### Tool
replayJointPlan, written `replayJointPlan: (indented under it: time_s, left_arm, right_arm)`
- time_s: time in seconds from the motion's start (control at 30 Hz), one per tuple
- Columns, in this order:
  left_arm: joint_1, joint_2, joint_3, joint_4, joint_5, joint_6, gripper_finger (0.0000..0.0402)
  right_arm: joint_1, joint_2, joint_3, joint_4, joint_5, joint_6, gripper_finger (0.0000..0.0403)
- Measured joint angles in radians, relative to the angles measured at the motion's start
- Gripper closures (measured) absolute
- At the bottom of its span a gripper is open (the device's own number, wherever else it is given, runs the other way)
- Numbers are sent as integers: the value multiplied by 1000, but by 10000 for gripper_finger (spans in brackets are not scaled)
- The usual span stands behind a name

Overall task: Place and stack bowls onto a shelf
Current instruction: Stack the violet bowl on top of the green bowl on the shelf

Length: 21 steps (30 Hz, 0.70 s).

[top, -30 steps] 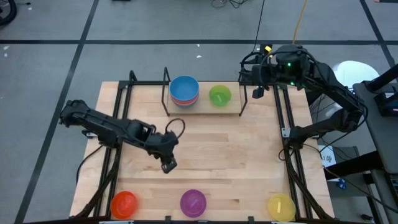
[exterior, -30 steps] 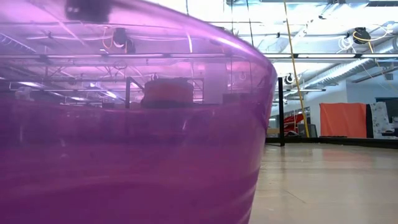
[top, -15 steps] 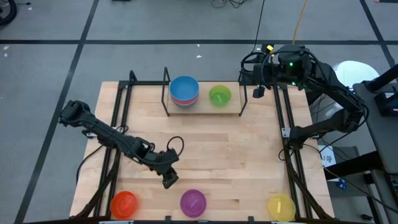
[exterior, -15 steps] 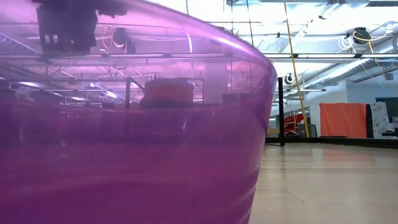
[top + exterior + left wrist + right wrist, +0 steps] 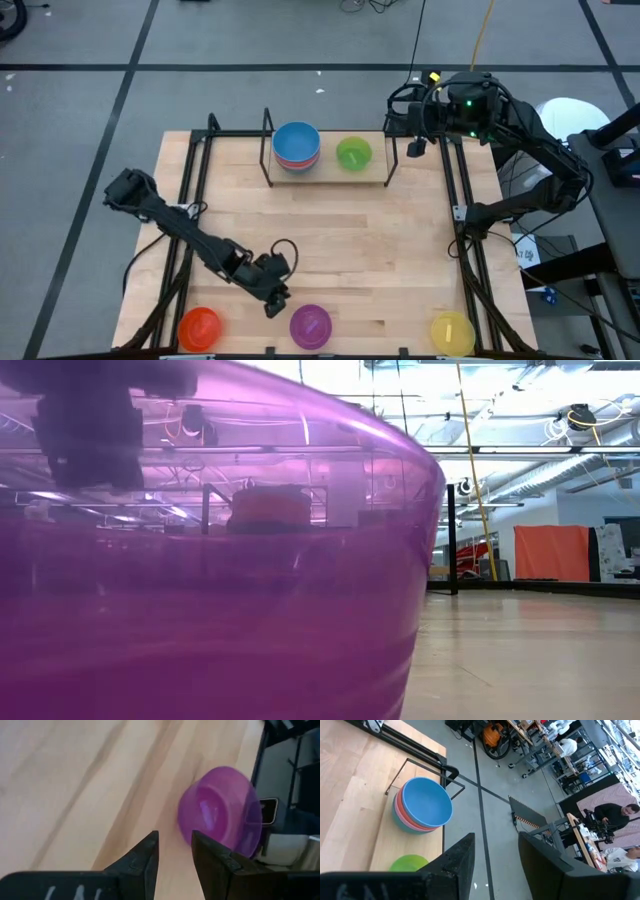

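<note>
A purple bowl (image 5: 310, 325) (image 5: 220, 815) stands on its base near the table's near edge and fills the low view (image 5: 200, 610). My left gripper (image 5: 272, 305) (image 5: 175, 845) hangs open just to its left, a little above the table, with nothing between its fingers. Seen through the bowl's wall, it is a dark shape (image 5: 85, 440) in the low view. On the shelf (image 5: 325, 172) at the far edge, a blue bowl (image 5: 296, 142) (image 5: 425, 805) is stacked on a pink one, with a green bowl (image 5: 353, 153) beside it. My right gripper (image 5: 413, 148) (image 5: 495, 850) waits open, raised off the shelf's right end.
A red-orange bowl (image 5: 198, 327) sits at the near left corner and a yellow bowl (image 5: 451, 332) at the near right. Black rails run along both table sides. The wide middle of the tabletop (image 5: 360, 240) is bare wood. People work at benches far behind.
My left gripper has gone down and toward the table's near edge, ending close beside the purple bowl. The bowls have stayed where they were.
</note>
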<state>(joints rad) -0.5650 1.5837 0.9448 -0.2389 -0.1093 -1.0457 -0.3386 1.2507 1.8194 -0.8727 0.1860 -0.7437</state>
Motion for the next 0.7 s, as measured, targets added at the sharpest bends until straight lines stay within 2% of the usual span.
replayJointPlan:
  time_s: [0.7]
  left_arm:
    - [-28, 194, 2, 251, 39, 2, 282]
  right_arm:
    - [0, 0, 0, 0, 0, 2, 257]
